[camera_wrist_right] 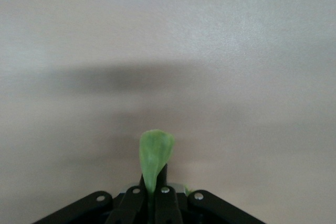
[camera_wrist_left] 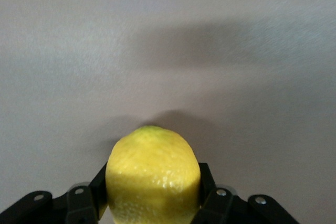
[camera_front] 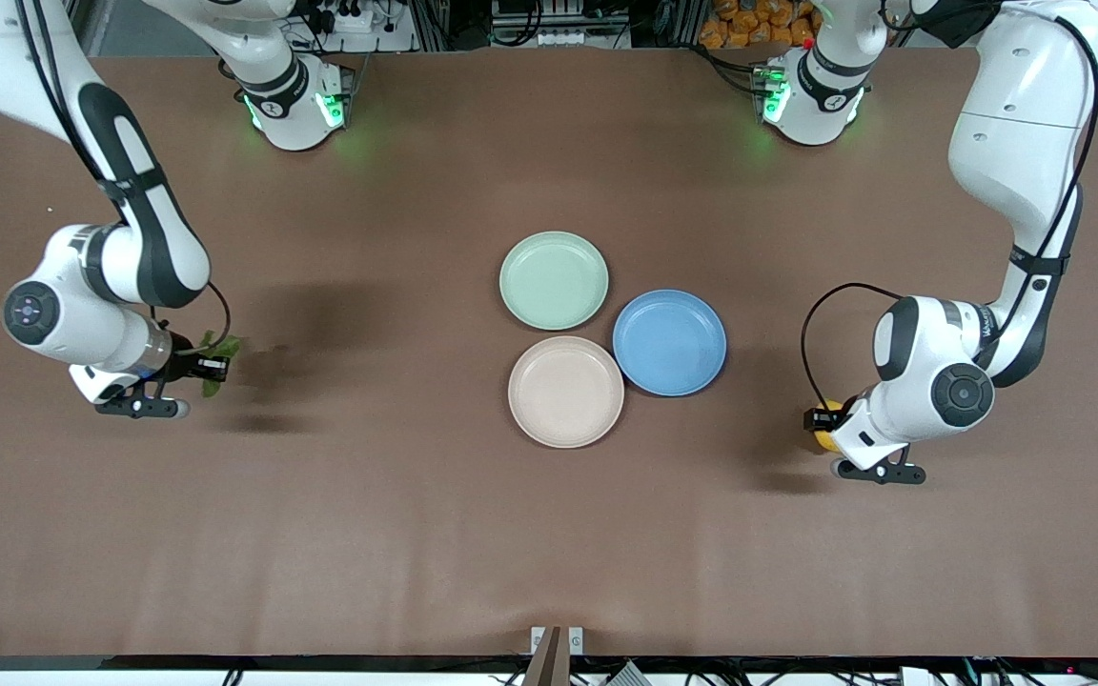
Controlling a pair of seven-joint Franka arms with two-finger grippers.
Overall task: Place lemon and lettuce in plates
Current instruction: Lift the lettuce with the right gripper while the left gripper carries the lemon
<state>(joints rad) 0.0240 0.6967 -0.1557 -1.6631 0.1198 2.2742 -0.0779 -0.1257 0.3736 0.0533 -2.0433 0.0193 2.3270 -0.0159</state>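
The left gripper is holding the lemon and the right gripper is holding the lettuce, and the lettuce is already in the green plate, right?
Not quite. The lettuce is not in the green plate; the front view shows it pinched in the right gripper over bare table at the right arm's end, away from all plates. The rest is right: the left gripper holds the lemon.

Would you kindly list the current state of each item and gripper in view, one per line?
lemon: gripped, lifted over bare table
lettuce: gripped, lifted over bare table
mint green plate: empty
beige-pink plate: empty
blue plate: empty
left gripper: jaws shut on lemon
right gripper: jaws shut on lettuce
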